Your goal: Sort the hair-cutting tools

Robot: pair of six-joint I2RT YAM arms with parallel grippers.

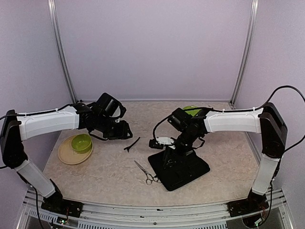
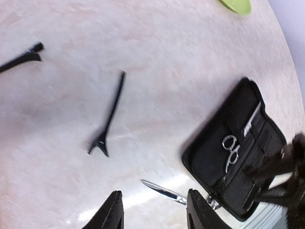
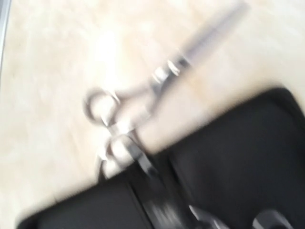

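Loose scissors (image 1: 146,172) lie on the bench just left of the black case (image 1: 190,169), hair clip (image 1: 132,144) farther left; probably light, stiff, slippery steel, best pinched near the pivot; left fingers (image 2: 112,214) wide and empty, right fingers (image 1: 167,152) over the case, gap unclear

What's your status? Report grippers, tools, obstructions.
Left gripper open, empty. Right gripper over black case, jaws unclear. Loose scissors at case edge, second scissors pocketed inside, hair clip on table. Nothing seen blocking.
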